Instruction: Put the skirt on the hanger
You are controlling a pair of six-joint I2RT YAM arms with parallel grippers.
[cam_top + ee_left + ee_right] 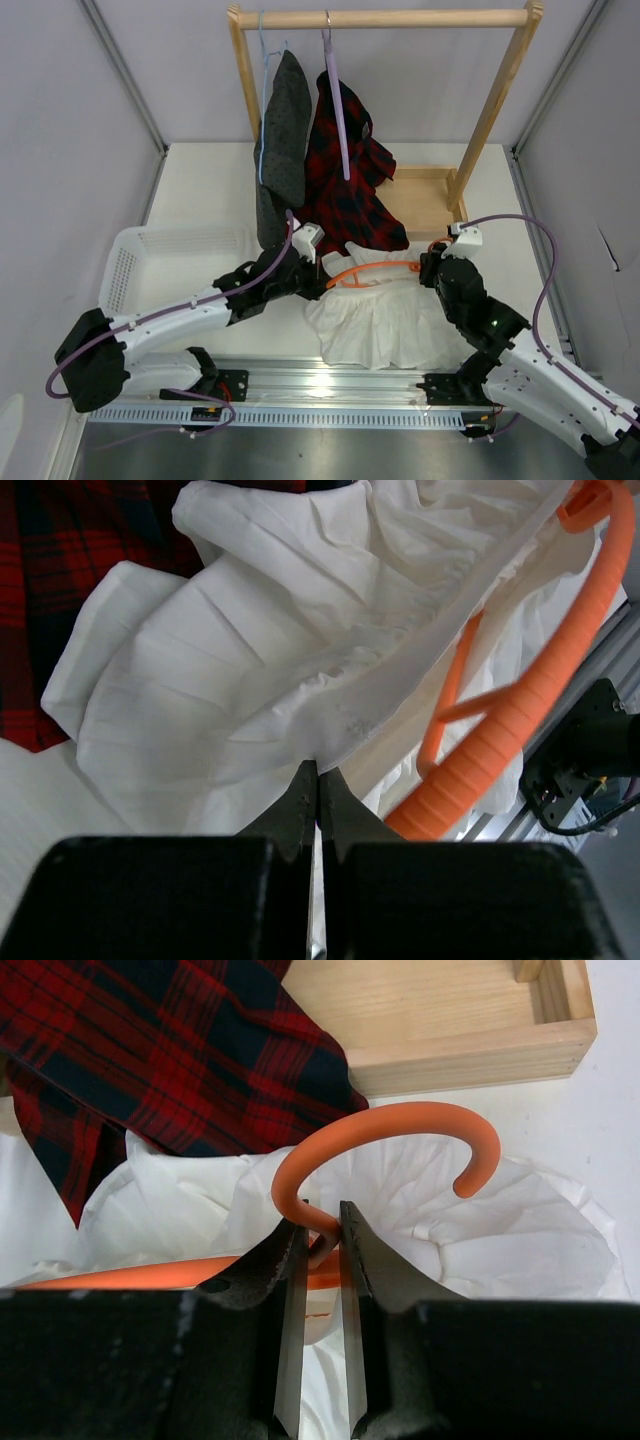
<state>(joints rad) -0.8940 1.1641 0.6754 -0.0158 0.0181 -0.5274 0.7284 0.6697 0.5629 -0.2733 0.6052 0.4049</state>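
Two pincers are engaged. Your left pincer (318, 780) is closed on the skirt (250, 680) at its waistband edge. Your right pincer (322, 1235) clamps the hanger (380, 1125) just below the hook. The skirt lies centre-front on the bench (200, 190). The hanger crosses its 12 o'clock edge, long axis 9-to-3, hook at 3 o'clock.

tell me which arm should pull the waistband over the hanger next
Left. The left gripper is shut on the skirt at its waistband, right beside the hanger. The right gripper is shut on the hanger's neck, so it likely just steadies it.
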